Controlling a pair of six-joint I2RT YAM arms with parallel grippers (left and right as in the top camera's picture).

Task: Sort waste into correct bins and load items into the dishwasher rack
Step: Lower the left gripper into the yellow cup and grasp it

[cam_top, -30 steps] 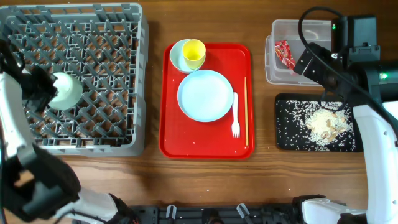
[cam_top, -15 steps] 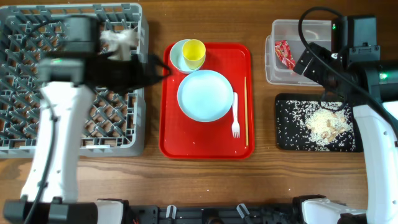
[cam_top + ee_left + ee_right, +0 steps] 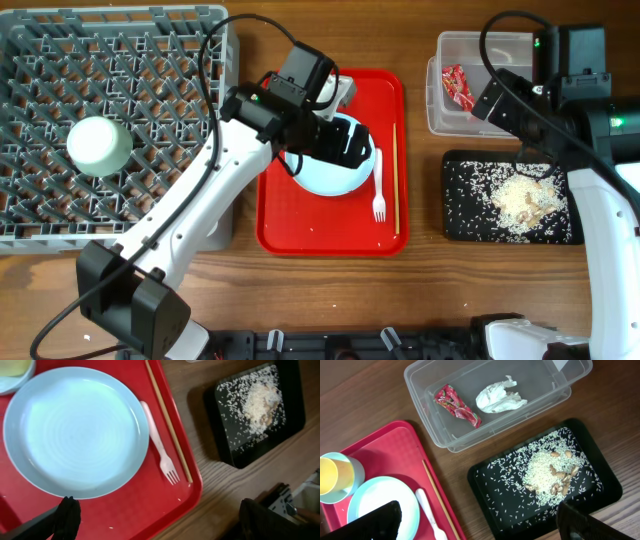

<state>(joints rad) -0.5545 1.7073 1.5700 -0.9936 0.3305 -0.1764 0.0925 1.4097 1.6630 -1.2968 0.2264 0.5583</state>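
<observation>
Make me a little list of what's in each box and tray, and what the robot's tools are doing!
Rack: pale green bowl
Red tray: blue plate, fork, stick, yellow cup inside blue bowl
Clear tub: red wrapper, white tissue
Black tray: rice scraps
Left tool: open, above the plate
Right tool: open, empty

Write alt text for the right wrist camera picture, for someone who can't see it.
A clear plastic rectangular tub holds a crumpled red wrapper and a white crumpled tissue, beside a shallow black rectangular tray scattered with beige rice scraps. At the picture's left, a red serving tray carries a pale blue round plate, white plastic fork and thin wooden stick.
</observation>
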